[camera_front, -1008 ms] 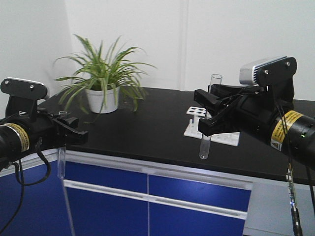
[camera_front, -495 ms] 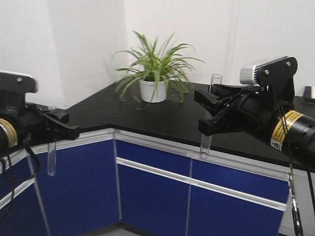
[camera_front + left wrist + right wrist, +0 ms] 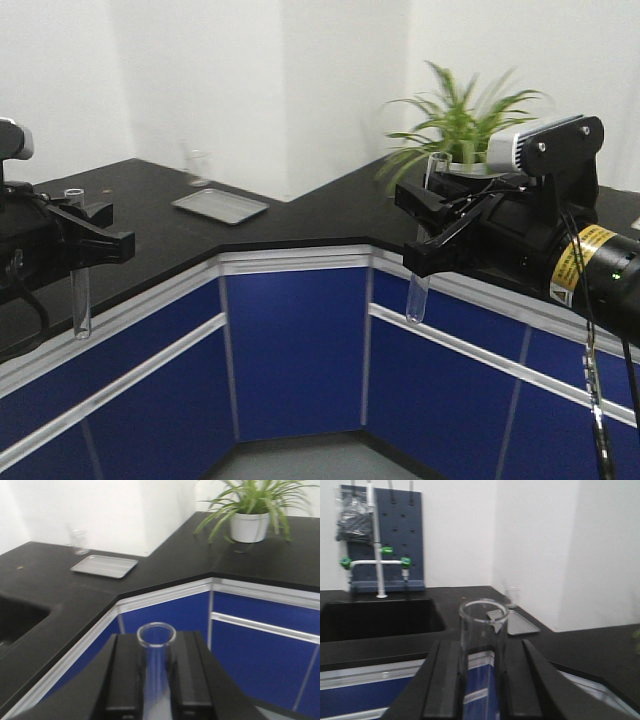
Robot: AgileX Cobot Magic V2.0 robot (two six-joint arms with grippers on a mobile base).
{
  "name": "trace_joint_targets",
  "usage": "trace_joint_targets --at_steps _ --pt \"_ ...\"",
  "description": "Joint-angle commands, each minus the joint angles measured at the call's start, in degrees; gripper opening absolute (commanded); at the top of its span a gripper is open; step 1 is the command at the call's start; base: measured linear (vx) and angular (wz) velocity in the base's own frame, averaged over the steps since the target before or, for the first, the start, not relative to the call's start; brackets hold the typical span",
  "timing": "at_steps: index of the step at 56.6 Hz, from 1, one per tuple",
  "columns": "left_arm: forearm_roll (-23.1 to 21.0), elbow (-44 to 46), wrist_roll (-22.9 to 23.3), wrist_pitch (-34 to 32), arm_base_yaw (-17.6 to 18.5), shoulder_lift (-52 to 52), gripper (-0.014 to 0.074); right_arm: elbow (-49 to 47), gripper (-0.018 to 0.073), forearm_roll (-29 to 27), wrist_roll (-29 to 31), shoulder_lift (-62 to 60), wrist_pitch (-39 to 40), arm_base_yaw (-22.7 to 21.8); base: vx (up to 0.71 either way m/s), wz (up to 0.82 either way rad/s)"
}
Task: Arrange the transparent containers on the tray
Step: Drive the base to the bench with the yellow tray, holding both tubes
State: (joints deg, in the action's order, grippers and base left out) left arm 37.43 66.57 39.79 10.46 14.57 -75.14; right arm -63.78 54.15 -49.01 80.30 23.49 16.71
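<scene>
The left claw (image 3: 88, 245) is closed on the left test tube (image 3: 79, 300). Its two black fingers clamp the glass just below the open rim, and the tube hangs upright with its round bottom down. The left wrist view shows the same grip from above, with the rim sitting between the two fingers. The right claw (image 3: 420, 232) is likewise closed on the right test tube (image 3: 416, 298). That tube is near upright, with its rim above the fingers and its bottom well below them.

Both tubes are in the air out in front of the blue cabinet fronts (image 3: 295, 345), not over the tabletop (image 3: 310, 215).

The tray (image 3: 220, 206) looks pale grey here, shallow and rectangular. It lies flat on the black tabletop near the inner corner of the wall, at about 2 o'clock from the left claw and 10 o'clock from the right claw, and well apart from both. A small clear glass vessel (image 3: 197, 165) stands just beyond it at 11 o'clock. Nothing appears to lie in the tray, though the frames are somewhat soft. A potted plant (image 3: 465, 115) stands behind the right arm, and the right wrist view shows a sink (image 3: 380, 617).

By my reckoning the pick-up is done for both tubes and the placing has not begun. What remains is to bring each claw over the tray, lower it, and lay the tubes inside the rim without letting them roll.
</scene>
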Motion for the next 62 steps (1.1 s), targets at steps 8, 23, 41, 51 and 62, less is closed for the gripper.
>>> trace_joint_targets --at_steps 8,23,41,51,62 --pt "-0.01 1.72 0.5 -3.51 0.25 1.93 -0.0006 -1.89 -0.0013 -1.15 -0.06 -2.04 2.82 -0.12 -0.12 0.5" --pt "-0.01 1.72 0.5 -3.51 0.25 1.93 -0.0006 -1.89 -0.0013 -1.15 -0.06 -2.04 2.82 -0.12 -0.12 0.47" --pt "-0.01 1.72 0.5 -3.51 0.25 1.93 -0.0006 -1.89 -0.0013 -1.15 -0.06 -2.04 2.82 -0.12 -0.11 0.42" --pt "-0.01 1.72 0.5 -3.51 0.25 1.93 -0.0006 -1.89 -0.0013 -1.15 -0.06 -2.04 2.82 -0.12 -0.1 0.38" --pt "-0.01 1.72 0.5 -3.51 0.25 1.93 -0.0006 -1.89 -0.0013 -1.15 -0.06 -2.04 2.82 -0.12 -0.09 0.35"
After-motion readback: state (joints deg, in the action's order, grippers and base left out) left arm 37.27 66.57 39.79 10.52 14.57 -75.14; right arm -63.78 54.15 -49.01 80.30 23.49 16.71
